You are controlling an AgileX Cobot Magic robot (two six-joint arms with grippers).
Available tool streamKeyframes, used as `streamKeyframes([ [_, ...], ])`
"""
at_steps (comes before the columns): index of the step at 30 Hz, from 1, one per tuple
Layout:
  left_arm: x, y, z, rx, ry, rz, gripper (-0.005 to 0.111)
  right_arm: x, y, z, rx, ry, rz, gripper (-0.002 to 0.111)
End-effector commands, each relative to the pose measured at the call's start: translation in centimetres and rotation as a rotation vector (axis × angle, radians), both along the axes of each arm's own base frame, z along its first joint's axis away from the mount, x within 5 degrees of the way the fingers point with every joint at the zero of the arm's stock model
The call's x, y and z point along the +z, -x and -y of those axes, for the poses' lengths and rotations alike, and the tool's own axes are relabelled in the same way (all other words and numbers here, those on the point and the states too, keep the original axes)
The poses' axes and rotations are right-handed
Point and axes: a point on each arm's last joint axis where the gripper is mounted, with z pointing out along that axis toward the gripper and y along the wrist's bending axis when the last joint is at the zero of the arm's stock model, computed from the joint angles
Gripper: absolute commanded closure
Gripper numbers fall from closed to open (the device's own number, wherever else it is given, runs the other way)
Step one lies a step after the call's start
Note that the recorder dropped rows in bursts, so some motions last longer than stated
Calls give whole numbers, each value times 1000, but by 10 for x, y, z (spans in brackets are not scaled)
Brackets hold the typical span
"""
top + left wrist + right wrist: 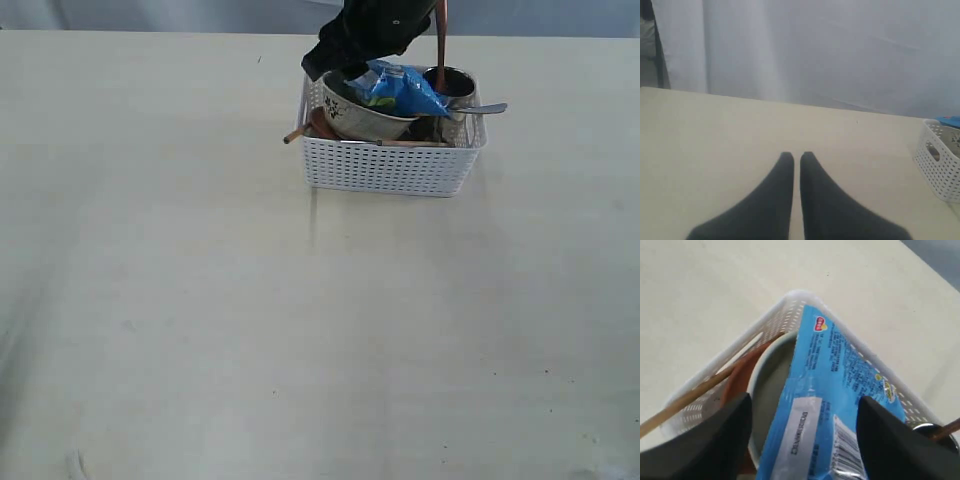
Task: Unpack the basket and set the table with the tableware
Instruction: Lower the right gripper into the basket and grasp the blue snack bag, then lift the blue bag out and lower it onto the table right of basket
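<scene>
step in hand, by my reading: clearing the blue snack bag (835, 390) off the bowl (771, 385). best done by pinching the bag mid-body and lifting straight up, minding the spoon (440, 40) that stands in the cup (455, 85).

right claw (804, 401) is wide open and holds nothing, its fingers astride the bag just above the basket (385, 168). left claw (796, 160) has its fingers all but together and is empty, high over the tabletop (250, 330), with the basket well off to its side.
</scene>
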Motion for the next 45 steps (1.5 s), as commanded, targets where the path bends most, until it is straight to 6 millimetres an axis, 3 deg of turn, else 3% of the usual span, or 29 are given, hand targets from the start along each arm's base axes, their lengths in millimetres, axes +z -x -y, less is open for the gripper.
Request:
streamKeyframes([
  [1, -1, 0, 0, 5, -5, 1, 101, -3, -9, 2, -53, 9, 22, 49],
  [11, -1, 0, 0, 5, -5, 1, 101, -17, -14, -1, -84, 7, -16, 52],
  [27, -1, 0, 0, 5, -5, 1, 101, -20, -13, -1, -116, -3, -33, 108],
  [32, -1, 0, 0, 5, -5, 1, 101, -20, -14, -1, -115, -4, -32, 109],
  [36, -1, 0, 0, 5, -5, 1, 101, -10, -15, -1, -123, -6, -24, 109],
  [45, -1, 0, 0, 5, -5, 1, 101, 36, -11, 3, -131, -20, 24, 109],
])
